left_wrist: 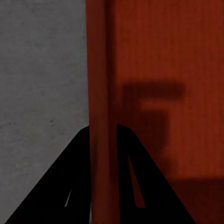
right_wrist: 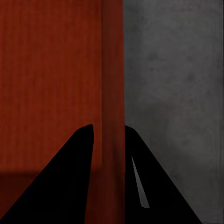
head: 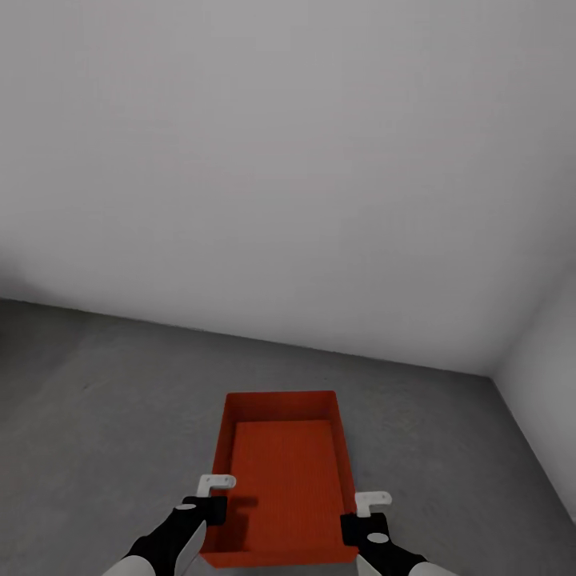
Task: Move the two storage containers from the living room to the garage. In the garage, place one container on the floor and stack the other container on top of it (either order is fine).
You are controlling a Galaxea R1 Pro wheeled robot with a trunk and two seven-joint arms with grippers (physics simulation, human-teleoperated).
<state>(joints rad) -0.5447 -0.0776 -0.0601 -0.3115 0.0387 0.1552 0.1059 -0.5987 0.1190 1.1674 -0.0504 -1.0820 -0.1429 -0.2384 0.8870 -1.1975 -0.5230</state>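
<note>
Both jaws pinch thin walls: left gripper point(head: 214, 502) clamps the left long wall of one storage container point(head: 282, 472), right gripper point(head: 365, 516) its right wall. Bare grey floor point(head: 96, 416) spreads on each side, a grey-white wall point(head: 288, 160) beyond. Its long axis points away toward that wall.

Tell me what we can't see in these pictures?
- Whether the red bin touches the grey floor: no view shows under it.
- The bin's near wall, head view: only a thin strip shows.
- A second bin: none shows in any view.
- Left gripper and right gripper fingertips: the bin wall between them hides the pads.
</note>
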